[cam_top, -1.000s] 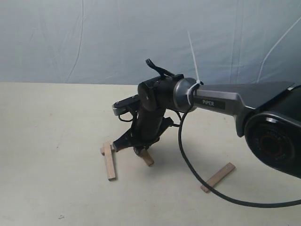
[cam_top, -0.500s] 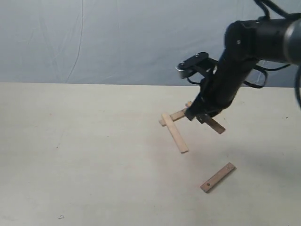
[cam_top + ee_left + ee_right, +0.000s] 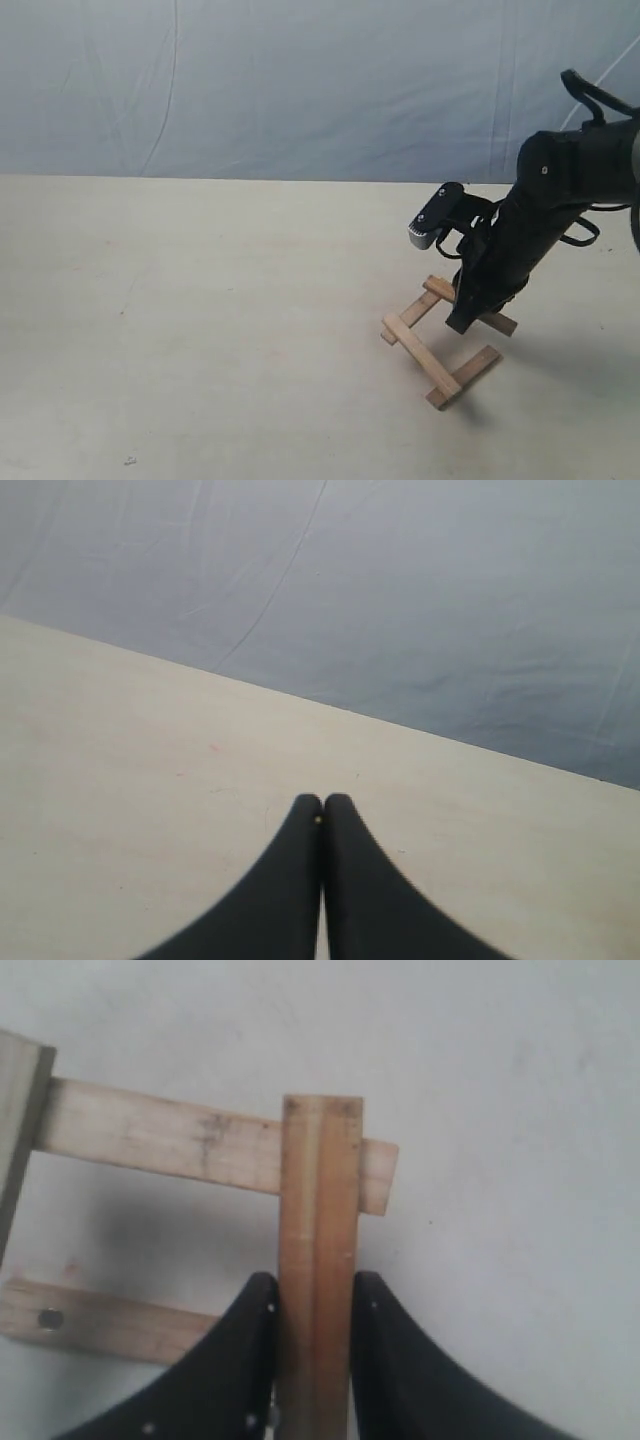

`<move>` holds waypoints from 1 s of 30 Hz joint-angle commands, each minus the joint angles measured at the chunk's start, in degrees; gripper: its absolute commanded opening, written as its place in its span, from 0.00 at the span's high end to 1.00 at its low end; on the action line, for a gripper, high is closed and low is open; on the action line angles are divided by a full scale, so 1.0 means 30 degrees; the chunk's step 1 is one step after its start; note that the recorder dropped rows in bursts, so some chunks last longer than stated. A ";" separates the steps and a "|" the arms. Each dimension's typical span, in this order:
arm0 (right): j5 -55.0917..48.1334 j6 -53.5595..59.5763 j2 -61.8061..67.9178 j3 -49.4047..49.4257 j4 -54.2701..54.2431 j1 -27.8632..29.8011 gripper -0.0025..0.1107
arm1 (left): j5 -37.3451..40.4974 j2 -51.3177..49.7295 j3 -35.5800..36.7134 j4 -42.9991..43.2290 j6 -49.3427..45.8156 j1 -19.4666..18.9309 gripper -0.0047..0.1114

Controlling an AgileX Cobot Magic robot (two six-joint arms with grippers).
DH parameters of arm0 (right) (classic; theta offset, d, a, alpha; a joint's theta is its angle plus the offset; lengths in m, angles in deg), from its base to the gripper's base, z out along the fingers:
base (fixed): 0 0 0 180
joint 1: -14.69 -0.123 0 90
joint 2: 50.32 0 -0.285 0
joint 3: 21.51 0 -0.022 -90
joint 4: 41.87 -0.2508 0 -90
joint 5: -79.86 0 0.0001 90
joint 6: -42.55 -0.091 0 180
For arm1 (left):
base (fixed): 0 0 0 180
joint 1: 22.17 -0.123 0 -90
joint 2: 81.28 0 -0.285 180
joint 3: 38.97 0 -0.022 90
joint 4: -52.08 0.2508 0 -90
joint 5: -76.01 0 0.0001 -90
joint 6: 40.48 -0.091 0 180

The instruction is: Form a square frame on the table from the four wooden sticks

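In the exterior view we see the right gripper [image 3: 468, 318] clamped on one wooden stick [image 3: 497, 323] of the square frame [image 3: 420, 352], which lies toward the right edge of the table [image 3: 200, 330]. The left wrist view shows us the left gripper [image 3: 322, 802] with its fingers pressed together over the table. In the right wrist view, we see the held stick's end crossing over another stick [image 3: 180, 1145].

Robot test lab: wrinkled blue-grey cloth [image 3: 300, 80] hanging as backdrop, plain beige table [image 3: 150, 300], black robot arm [image 3: 565, 175] leaning over it.

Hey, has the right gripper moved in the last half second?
Yes. The right gripper, clamping the fourth stick, has come down and slightly right in the exterior view, closer to the screw-hole stick, which has not shifted on the table.
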 commanded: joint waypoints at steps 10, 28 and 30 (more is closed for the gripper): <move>0.1884 0.0285 0.1525 0.0067 0.0571 0.0098 0.99 | 0.0041 0.0127 0.0067 -0.0141 0.0031 -0.0013 0.96; 0.1790 -0.2794 0.1655 0.0067 0.0347 0.0060 0.99 | -0.0101 0.0127 0.0067 -0.0557 0.0070 -0.0013 0.96; 0.1790 -0.3843 0.1655 0.0067 0.0347 0.0060 0.99 | -0.0640 0.0127 0.0067 -0.1165 0.0152 -0.0013 0.96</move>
